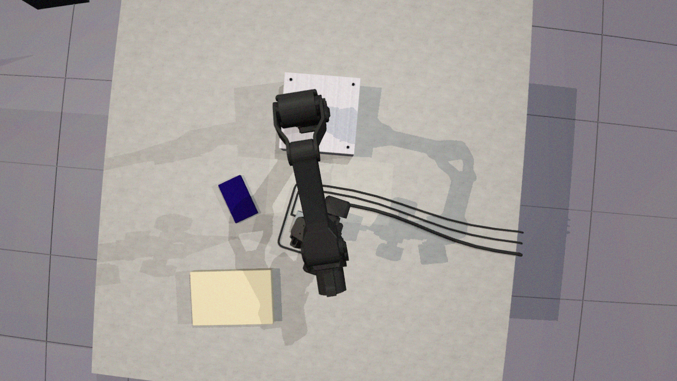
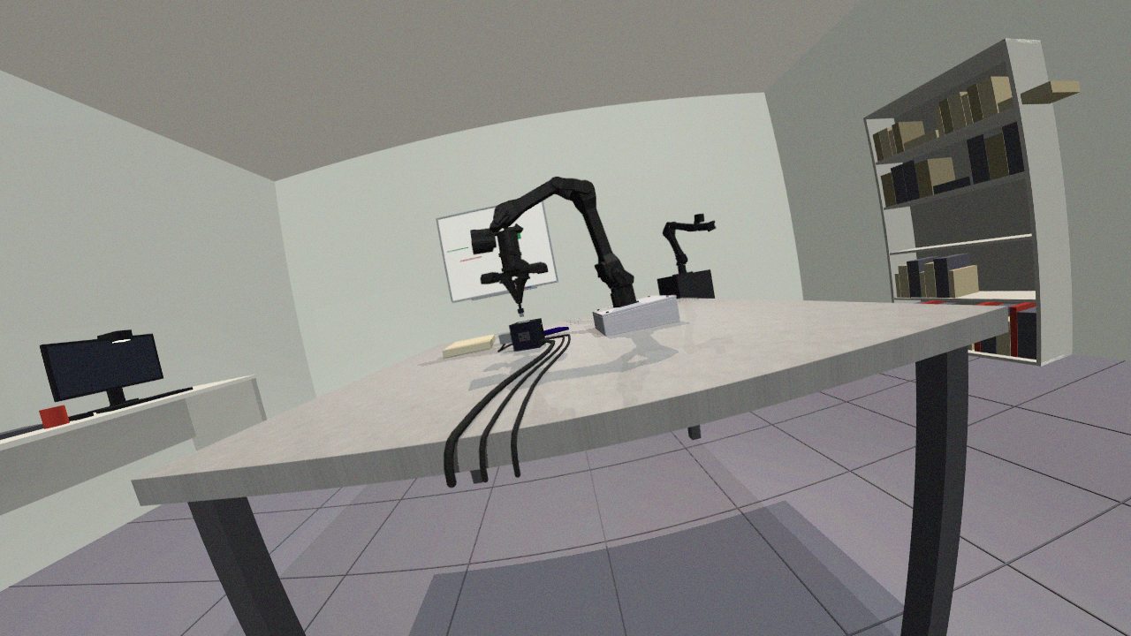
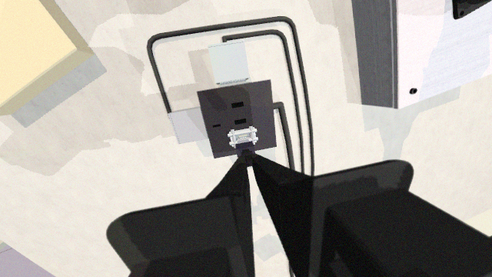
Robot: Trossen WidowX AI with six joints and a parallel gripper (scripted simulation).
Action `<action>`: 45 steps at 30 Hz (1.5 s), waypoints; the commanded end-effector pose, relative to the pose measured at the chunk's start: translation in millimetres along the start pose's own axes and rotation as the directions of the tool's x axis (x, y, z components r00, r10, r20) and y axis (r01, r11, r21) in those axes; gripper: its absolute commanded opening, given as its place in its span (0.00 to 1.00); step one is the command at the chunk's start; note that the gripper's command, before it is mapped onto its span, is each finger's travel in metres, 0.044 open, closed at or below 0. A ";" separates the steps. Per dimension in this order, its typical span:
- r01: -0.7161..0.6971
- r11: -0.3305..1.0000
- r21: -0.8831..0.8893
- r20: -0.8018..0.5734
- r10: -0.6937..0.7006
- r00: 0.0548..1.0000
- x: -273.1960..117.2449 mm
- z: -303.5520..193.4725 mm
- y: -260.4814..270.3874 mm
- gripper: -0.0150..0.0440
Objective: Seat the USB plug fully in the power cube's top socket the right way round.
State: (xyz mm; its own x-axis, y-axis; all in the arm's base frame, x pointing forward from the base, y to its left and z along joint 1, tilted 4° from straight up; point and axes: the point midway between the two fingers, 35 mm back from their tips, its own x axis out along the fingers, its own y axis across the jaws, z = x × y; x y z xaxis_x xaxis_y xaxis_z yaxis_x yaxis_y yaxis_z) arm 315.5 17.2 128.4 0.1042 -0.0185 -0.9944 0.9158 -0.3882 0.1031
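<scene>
While the gripper is pinching the USB plug above the power cube, you should be squaring the plug's metal end over the socket just beneath, then lowering straight, not sideways toward the cables.

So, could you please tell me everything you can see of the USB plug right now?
The USB plug is a small, dark piece at the fingertips, seen end-on in the wrist view. The pincer, closed on its dark rear end, holds it above the top face of the dark power cube; the exterior view shows a gap between them. Its orientation cannot be made out.
</scene>
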 end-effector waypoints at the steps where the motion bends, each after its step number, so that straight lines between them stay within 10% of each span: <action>1: 0.006 1.000 -0.005 0.003 -0.006 1.000 2.7 0.2 -0.8 0.25; 45: 0.006 1.000 -0.013 0.003 -0.006 1.000 8.0 -0.5 -1.2 0.25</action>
State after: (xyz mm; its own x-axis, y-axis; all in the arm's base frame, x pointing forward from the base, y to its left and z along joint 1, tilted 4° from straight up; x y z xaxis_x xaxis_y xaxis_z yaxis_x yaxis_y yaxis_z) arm 316.0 18.0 123.1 0.1043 -0.0183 -0.9944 0.9190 -0.3805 0.1033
